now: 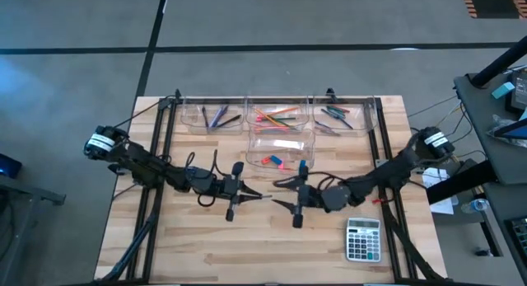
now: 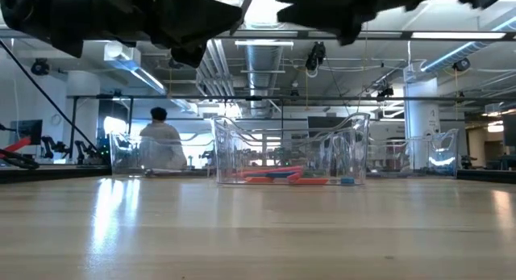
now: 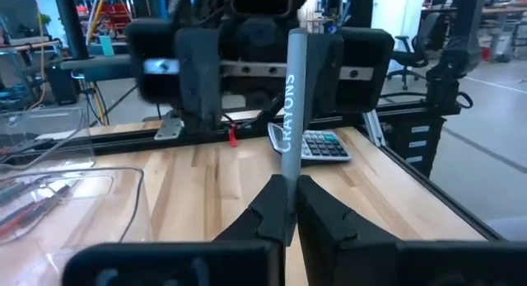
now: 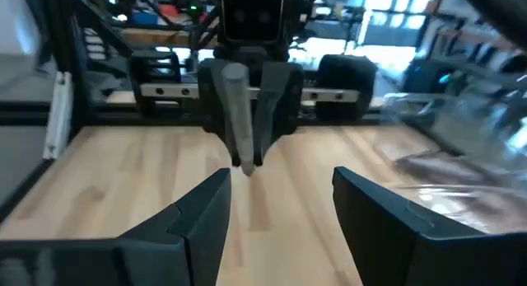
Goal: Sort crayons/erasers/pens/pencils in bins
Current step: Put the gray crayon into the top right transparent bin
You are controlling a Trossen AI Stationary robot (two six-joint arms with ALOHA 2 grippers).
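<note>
Left gripper: my left gripper (image 3: 286, 205) is pinched tight on a grey crayon (image 3: 291, 105), printed CRAYONS, held by its low end so most of it sticks out past the fingertips, above the bare wood on the near side of the eraser bin (image 1: 282, 151)

Right gripper: my right gripper (image 4: 280, 195) faces it with fingers spread wide and nothing between them, also just near of the eraser bin, the crayon tip pointing into the gap

Bins: three sit in a row beyond the eraser bin, holding pens (image 1: 217, 115), pencils (image 1: 276, 114) and crayons (image 1: 336, 114)

Handover risk: I judge the grip short; if the right fingers close off-centre they could lever the crayon out and drop it

Roll risk: a dropped crayon could roll toward the calculator (image 1: 362, 238), near and right of the eraser bin

Bin risk: a grey stick could be mistaken for a pen and go in the wrong bin
</note>
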